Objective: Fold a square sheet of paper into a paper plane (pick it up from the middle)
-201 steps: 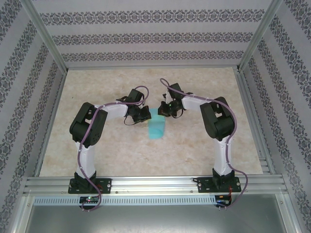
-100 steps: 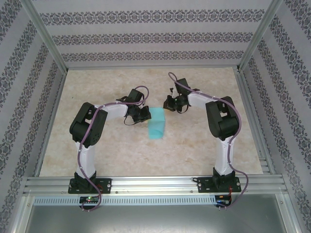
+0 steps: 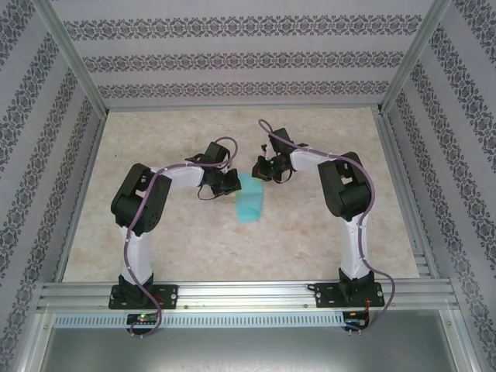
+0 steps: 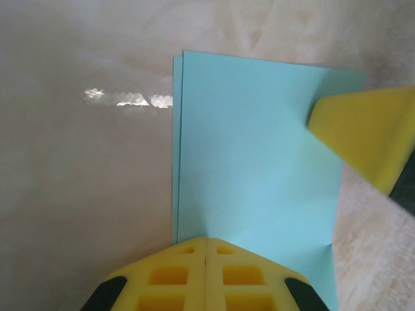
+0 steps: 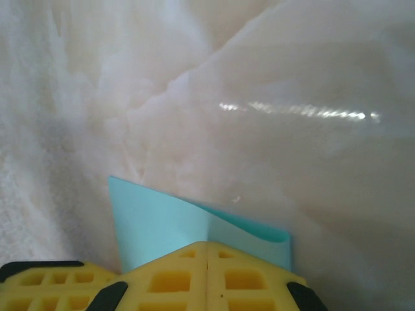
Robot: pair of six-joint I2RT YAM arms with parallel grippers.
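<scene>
The turquoise square sheet of paper lies mid-table folded in half, its two layers showing along the left edge in the left wrist view. My left gripper is shut, its yellow fingertips resting on the sheet's left edge. My right gripper is shut too and bears on the sheet's far end. There the paper curls up a little on the right. One of the right gripper's fingers covers the sheet's far right corner in the left wrist view.
The beige tabletop is ringed by patterned walls and aluminium posts. A metal rail runs along the near edge between the two arm bases.
The right gripper pulled back to the right, away from the paper, then returned onto its far end. The left gripper and the sheet stayed put.
</scene>
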